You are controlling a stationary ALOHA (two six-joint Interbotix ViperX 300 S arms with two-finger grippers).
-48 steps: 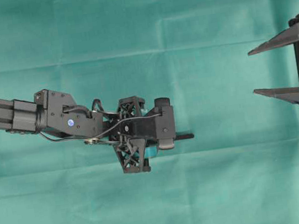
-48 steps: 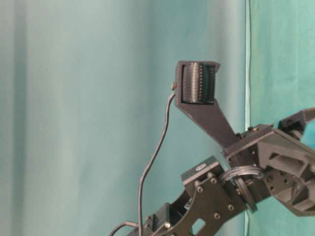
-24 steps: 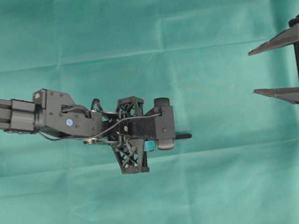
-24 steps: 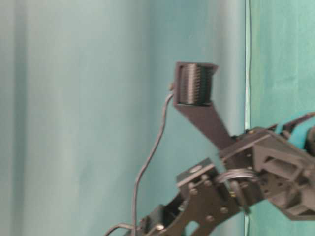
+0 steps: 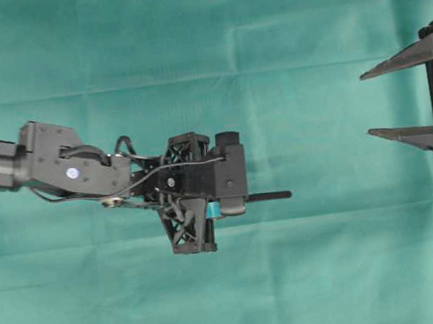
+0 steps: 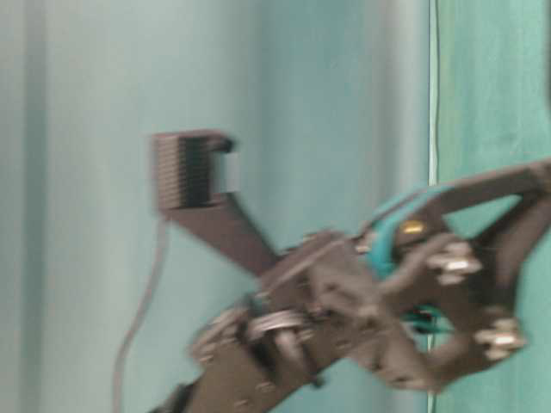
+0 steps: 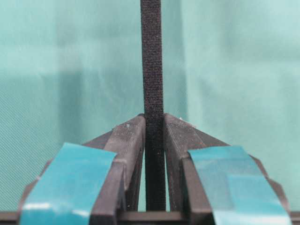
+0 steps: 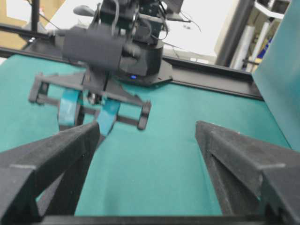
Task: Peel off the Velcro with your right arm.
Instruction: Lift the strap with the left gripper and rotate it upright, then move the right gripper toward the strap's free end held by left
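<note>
The Velcro (image 7: 151,56) is a thin black strip running straight up between my left gripper's (image 7: 154,121) teal-taped fingers (image 7: 70,178), which are shut on its lower part. From overhead the Velcro (image 5: 274,196) sticks out to the right of the left gripper (image 5: 246,200), pointing at the right arm. My right gripper (image 5: 366,105) sits at the right edge, well apart from the strip, its plain dark pointed fingers (image 5: 404,61) spread wide and empty. In its own view the right gripper (image 8: 147,126) faces the left arm (image 8: 108,51) across the cloth.
Green cloth (image 5: 199,35) covers the table, with a faint fold line across it. A black frame rail (image 8: 211,77) and the left arm's base stand at the far edge in the right wrist view. The table-level view is blurred and shows only the left arm (image 6: 344,318).
The left gripper's fingers have shut on the Velcro. The left arm has shifted and tilted, and the strip now reaches further right. The right gripper has not moved.
</note>
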